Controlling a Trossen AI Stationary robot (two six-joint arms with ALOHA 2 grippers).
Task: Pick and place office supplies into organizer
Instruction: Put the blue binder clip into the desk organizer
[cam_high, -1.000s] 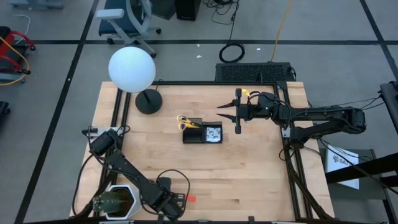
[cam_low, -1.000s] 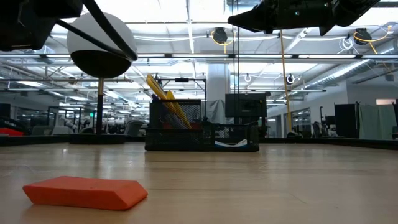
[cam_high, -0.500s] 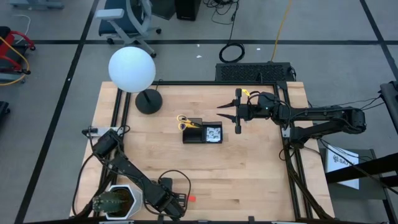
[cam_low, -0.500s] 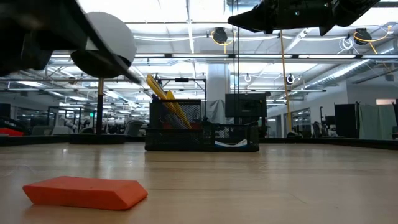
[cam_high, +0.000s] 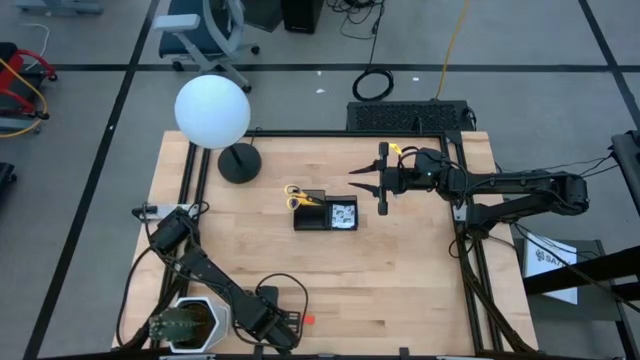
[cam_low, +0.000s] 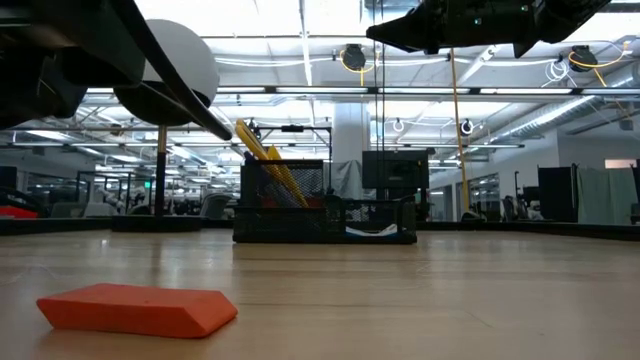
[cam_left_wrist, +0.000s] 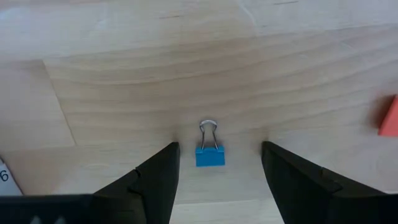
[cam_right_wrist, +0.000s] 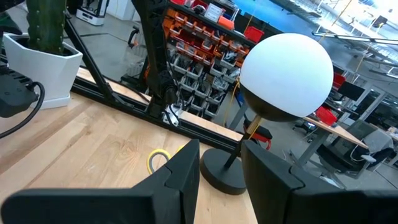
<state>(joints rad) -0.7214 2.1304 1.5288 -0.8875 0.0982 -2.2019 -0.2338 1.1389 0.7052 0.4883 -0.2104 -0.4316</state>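
Note:
A small blue binder clip lies flat on the wooden table with its wire handles toward the far side. My left gripper points down over it near the table's front edge, open, one finger on either side and apart from the clip. A red eraser lies flat just to its right. The black organizer stands mid-table, with yellow-handled scissors sticking out of its left compartment. My right gripper hovers high and level, right of the organizer, open and holding nothing.
A lamp with a white globe and round black base stands at the far left. A white pot with a cactus sits at the front left corner, close to my left arm. Bare wood lies between organizer and eraser.
My left gripper has sunk a little toward the table over the clip, still open. The right arm has kept still.

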